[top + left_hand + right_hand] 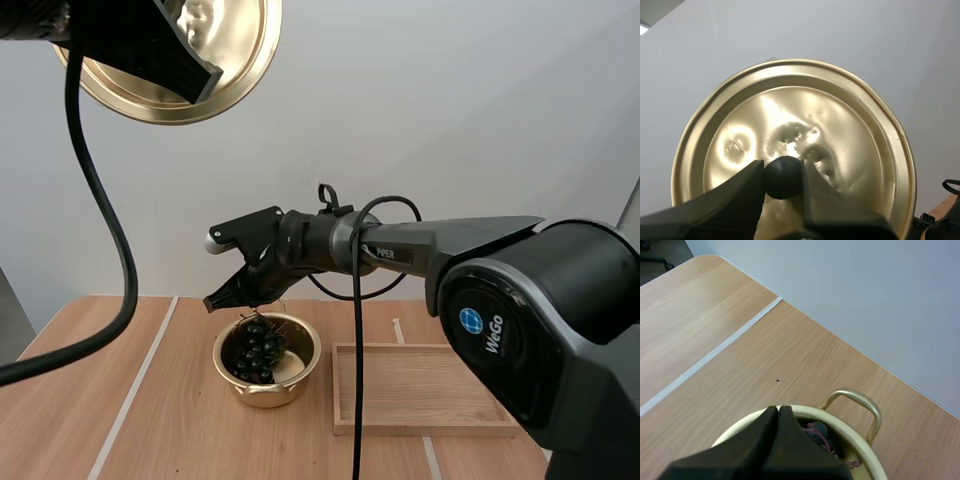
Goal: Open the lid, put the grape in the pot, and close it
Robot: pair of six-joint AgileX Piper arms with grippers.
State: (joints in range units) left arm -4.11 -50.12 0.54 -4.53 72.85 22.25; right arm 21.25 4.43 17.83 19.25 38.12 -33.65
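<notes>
My left gripper [782,176] is shut on the black knob [782,186] of the gold lid [790,115]. It holds the lid [240,45] high above the table's left side, tilted on edge, with the left gripper [195,70] in front of it. The gold pot [301,374] stands open on the table, and the dark bunch of grapes [259,348] lies inside it. My right gripper [216,300] hovers just over the pot's far-left rim. In the right wrist view its fingers lie together as one wedge, the right gripper [777,412] above the pot's rim and handle [856,399], with a grape stem [816,431] showing beside them.
A shallow wooden tray [420,390] lies directly right of the pot. Pale seams [135,385] run across the wooden tabletop. A grey wall closes off the table's far edge.
</notes>
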